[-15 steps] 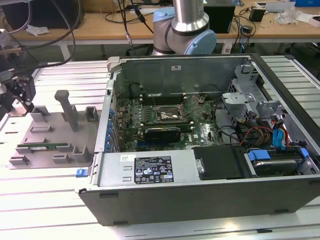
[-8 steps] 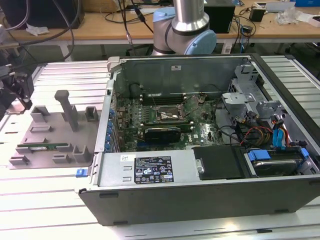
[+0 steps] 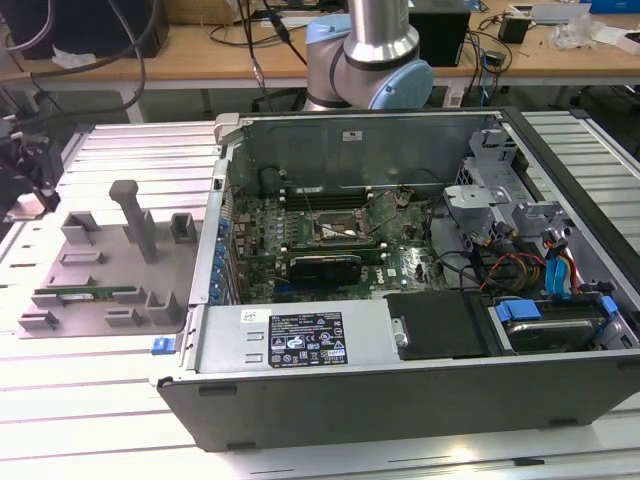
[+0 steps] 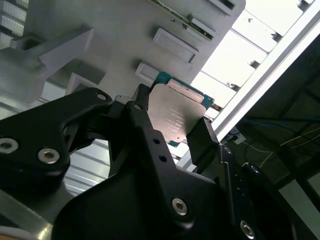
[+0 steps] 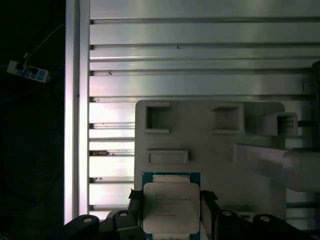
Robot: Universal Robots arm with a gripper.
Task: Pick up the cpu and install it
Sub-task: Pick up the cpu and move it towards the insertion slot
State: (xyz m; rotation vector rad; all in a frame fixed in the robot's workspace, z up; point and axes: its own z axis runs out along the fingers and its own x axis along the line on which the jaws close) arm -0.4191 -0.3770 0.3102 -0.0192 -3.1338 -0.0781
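The cpu (image 4: 176,116) (image 5: 171,206) is a flat square chip with a silver-grey top and a thin greenish edge. My gripper (image 4: 174,126) (image 5: 171,214) is shut on it, with a black finger pressed against each of two opposite sides. In both wrist views the chip hangs above the grey fixture tray (image 5: 225,155) (image 4: 125,30). The exterior view has the gripper (image 3: 33,168) at its far left, over the tray's (image 3: 100,270) left end. The motherboard's open socket (image 3: 336,230) lies inside the computer case (image 3: 400,260), well to the right of the gripper.
The grey tray carries raised posts (image 3: 135,215), small pockets and a long green memory stick (image 3: 85,295). The open case holds cables (image 3: 560,270), a black card (image 3: 325,268) and drive bays. The arm's base (image 3: 370,60) stands behind the case. Ribbed aluminium table (image 3: 90,400) surrounds everything.
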